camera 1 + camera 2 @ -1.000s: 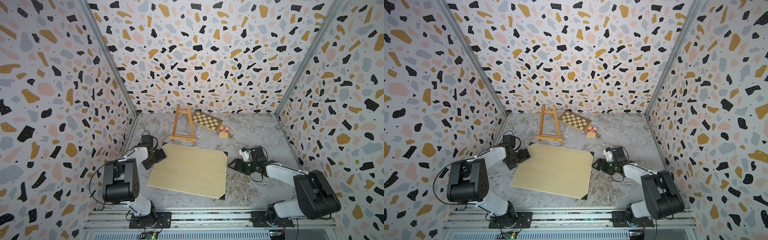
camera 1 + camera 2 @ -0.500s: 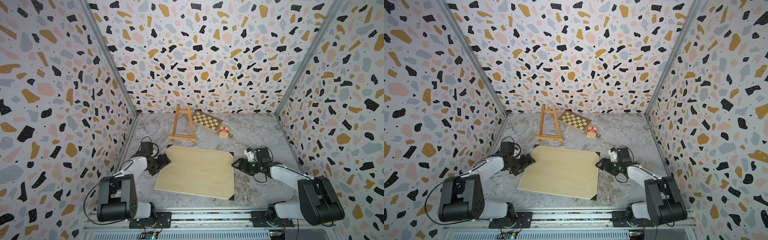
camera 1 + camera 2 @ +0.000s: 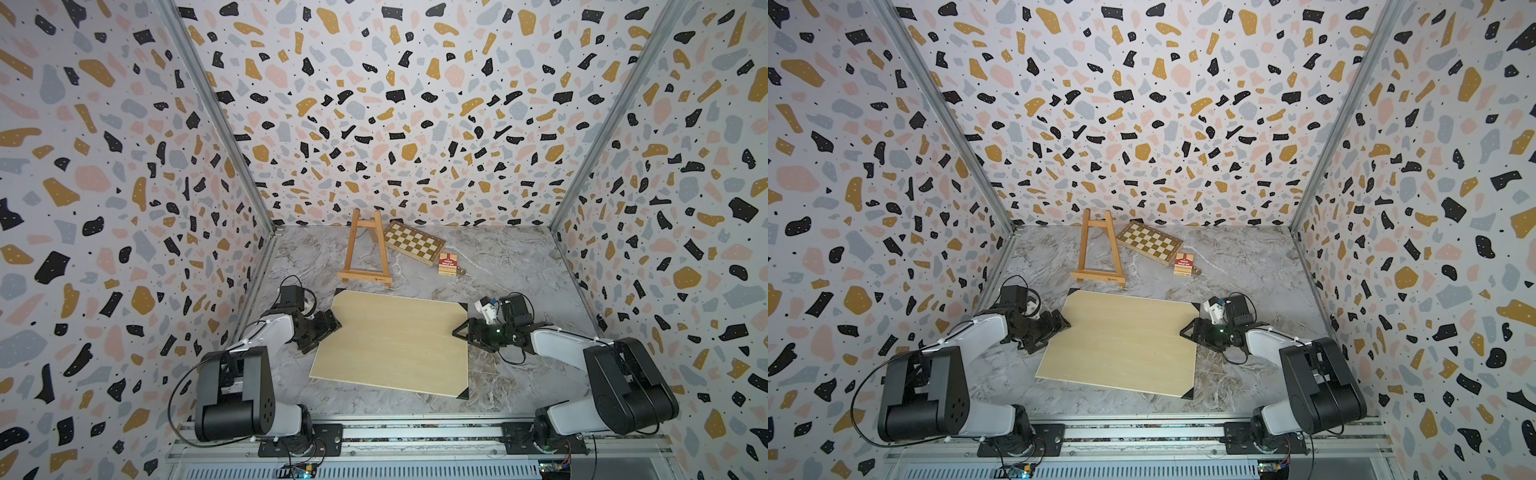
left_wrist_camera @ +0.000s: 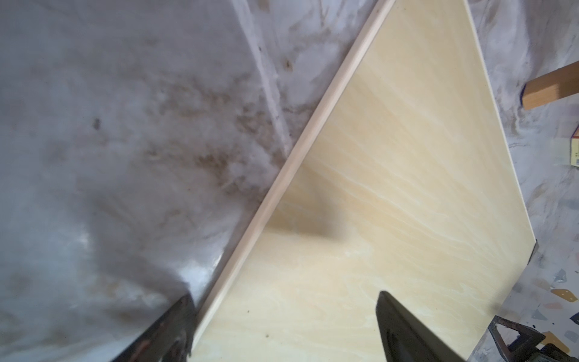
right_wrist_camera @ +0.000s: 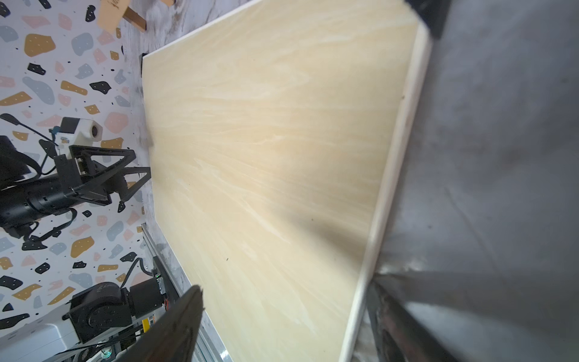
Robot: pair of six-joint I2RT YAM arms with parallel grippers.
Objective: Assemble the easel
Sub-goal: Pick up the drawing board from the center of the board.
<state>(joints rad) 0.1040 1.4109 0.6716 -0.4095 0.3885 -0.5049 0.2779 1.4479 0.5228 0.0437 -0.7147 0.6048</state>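
Note:
The easel, a small light-orange wooden A-frame, stands upright at the back of the marble table, apart from both grippers. One end of its ledge shows in the left wrist view. A large pale board with black corners lies flat in front of it. My left gripper is open, its jaws straddling the board's left edge. My right gripper is open too, with its jaws astride the board's right edge. Neither gripper holds anything.
A brown-and-cream chessboard lies at the back, right of the easel. A small red card box sits just in front of it. Patterned walls close in the left, right and back; a metal rail runs along the near edge.
The board has slid right and turned a little. The left arm has shifted and the right has barely moved, with their grippers still at the board's side edges.

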